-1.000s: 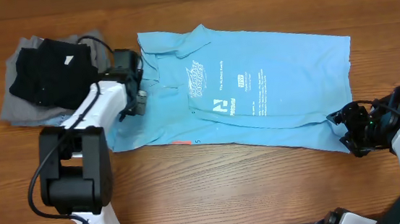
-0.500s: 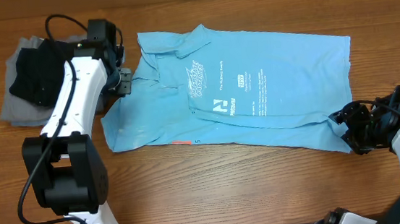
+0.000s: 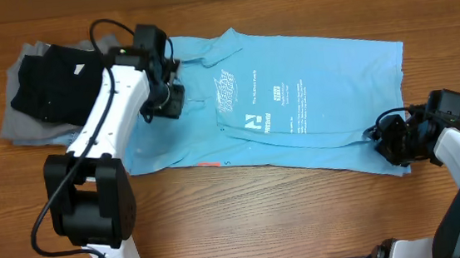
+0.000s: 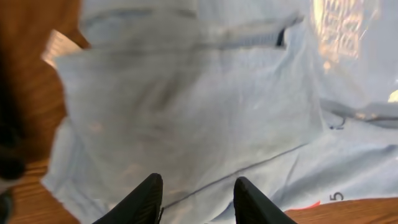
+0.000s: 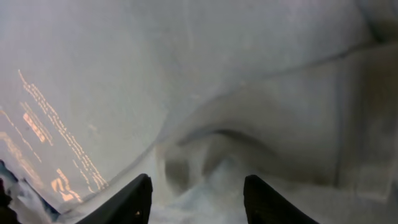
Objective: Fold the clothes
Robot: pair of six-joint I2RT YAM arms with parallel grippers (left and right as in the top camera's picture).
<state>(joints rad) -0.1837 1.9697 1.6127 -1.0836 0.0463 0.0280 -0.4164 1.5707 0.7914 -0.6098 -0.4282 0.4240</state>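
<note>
A light blue collared shirt (image 3: 294,98) with white lettering lies spread across the middle of the table. My left gripper (image 3: 169,101) is open over the shirt's collar and left sleeve area; the left wrist view shows its fingertips (image 4: 146,196) apart above the blue fabric (image 4: 186,112). My right gripper (image 3: 385,139) is open at the shirt's lower right corner; the right wrist view shows bunched blue fabric (image 5: 205,168) between its spread fingers. A black garment (image 3: 50,78) lies on a grey garment (image 3: 25,122) at the far left.
The wooden table (image 3: 263,218) runs bare along the front edge. The folded black and grey pile sits close to my left arm. A small red tag (image 3: 208,163) shows at the shirt's lower hem.
My left gripper has risen from the shirt's left end and moved slightly right over the shirt's collar area. My right gripper has moved left onto the shirt's lower right corner.
</note>
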